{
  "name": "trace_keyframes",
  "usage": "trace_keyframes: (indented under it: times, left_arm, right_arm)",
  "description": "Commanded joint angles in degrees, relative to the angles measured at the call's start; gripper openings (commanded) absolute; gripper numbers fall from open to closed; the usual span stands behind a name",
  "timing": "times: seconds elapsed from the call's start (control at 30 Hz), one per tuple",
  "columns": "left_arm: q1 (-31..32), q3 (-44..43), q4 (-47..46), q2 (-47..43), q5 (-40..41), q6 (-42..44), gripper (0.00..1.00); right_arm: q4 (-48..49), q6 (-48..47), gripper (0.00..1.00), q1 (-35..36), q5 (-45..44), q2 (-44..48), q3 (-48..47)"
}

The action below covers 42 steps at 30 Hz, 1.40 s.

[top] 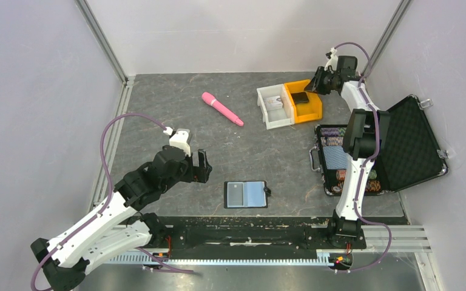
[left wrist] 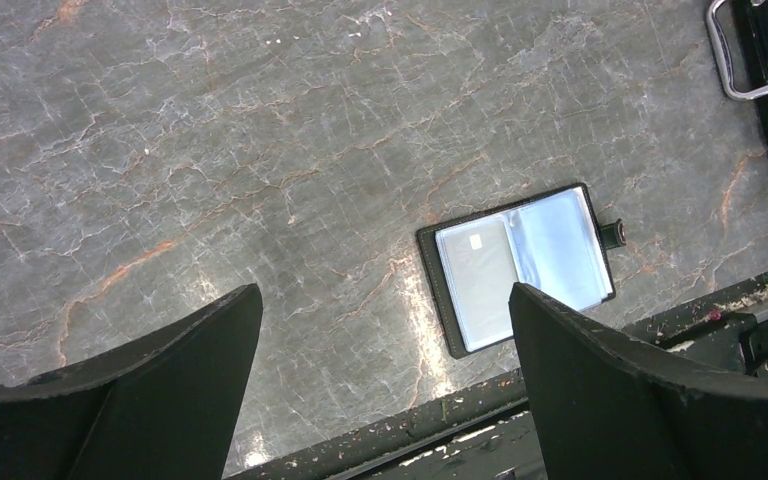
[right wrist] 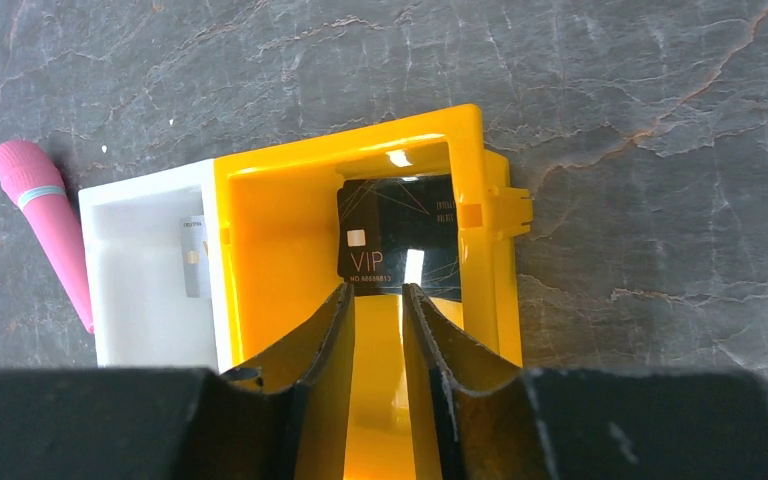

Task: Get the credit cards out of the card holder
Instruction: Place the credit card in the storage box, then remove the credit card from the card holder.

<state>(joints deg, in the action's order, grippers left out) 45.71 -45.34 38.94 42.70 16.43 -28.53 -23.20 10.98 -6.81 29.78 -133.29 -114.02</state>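
Observation:
The card holder lies open and flat near the table's front edge, its tab pointing right. It also shows in the left wrist view, with a pale card in its left panel. My left gripper is open and empty, hovering left of the holder; the wrist view shows its fingers wide apart. My right gripper hangs over the yellow bin, jaws slightly apart and empty. A black VIP card lies in that bin just beyond the fingertips. Another card lies in the white bin.
A pink cylinder lies left of the white bin. A large black briefcase stands open at the right with poker chips inside; its handle shows in the left wrist view. Grey walls enclose the table.

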Motion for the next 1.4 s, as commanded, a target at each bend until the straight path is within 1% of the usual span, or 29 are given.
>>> trace_keyframes:
  times: [0.0, 0.1, 0.2, 0.27, 0.37, 0.43, 0.57, 0.73, 0.83, 0.93, 1.03, 1.1, 1.17, 1.23, 1.37]
  left_arm:
    - [-0.1, -0.7, 0.0, -1.3, 0.6, -0.3, 1.0]
    - [-0.1, -0.8, 2.0, -0.5, 2.7, -2.6, 1.0]
    - [-0.1, -0.6, 2.3, 0.3, 1.6, -4.7, 1.0]
    - [-0.1, -0.6, 2.7, 1.0, 1.4, -6.5, 1.0]
    - [-0.1, -0.5, 4.6, 3.1, 1.9, -9.1, 1.0]
    - [-0.1, 0.3, 4.3, 4.2, 0.8, -10.4, 1.0]
    - [-0.2, 1.7, 2.7, 5.0, -1.1, -10.9, 1.0]
    - [-0.3, -2.1, 8.2, 5.3, 6.9, -8.5, 1.0]
    - [-0.2, -4.2, 9.5, 4.6, 9.4, -5.4, 1.0]
    - [-0.3, -4.8, 9.3, 3.4, 10.6, -2.7, 1.0]
    - [-0.3, -4.3, 9.1, 1.8, 11.1, -1.5, 1.0]
    - [-0.3, -4.0, 9.1, 0.6, 11.5, -1.1, 1.0]
    - [-0.2, -3.7, 9.3, -0.7, 12.6, -1.5, 1.0]
    - [-0.3, -3.7, 10.1, -2.4, 15.9, -3.0, 1.0]
    - [-0.3, -3.8, 10.5, -7.5, 20.4, -3.4, 1.0]
  right_arm:
    - [1.5, 1.8, 0.28, 0.2, -1.2, 5.0, -1.1]
    - [1.4, 3.3, 0.32, 0.6, -2.8, 9.1, 1.7]
    - [1.4, 4.5, 0.35, 1.5, -4.8, 15.6, 7.7]
    - [2.0, 5.4, 0.36, 2.5, -5.7, 21.2, 15.1]
    - [6.1, 6.4, 0.37, 5.2, -7.2, 30.7, 28.7]
    - [6.8, 6.2, 0.37, 7.3, -8.4, 36.0, 35.9]
    - [6.7, 6.0, 0.4, 14.3, -13.2, 45.4, 47.3]
    - [9.4, 9.6, 0.43, 22.2, -16.7, 56.2, 61.7]
    - [13.0, 13.7, 0.44, 28.2, -19.1, 62.2, 70.2]
    - [15.9, 17.7, 0.44, 34.5, -22.1, 66.1, 77.1]
    - [17.2, 21.5, 0.46, 41.1, -27.0, 68.1, 81.0]
    - [16.2, 22.1, 0.49, 46.2, -30.9, 67.7, 81.2]
    - [14.6, 22.5, 0.54, 50.5, -34.5, 66.7, 80.2]
    - [13.4, 23.7, 0.57, 54.2, -37.0, 65.3, 78.5]
    - [11.2, 25.4, 0.6, 63.0, -45.9, 61.4, 73.4]
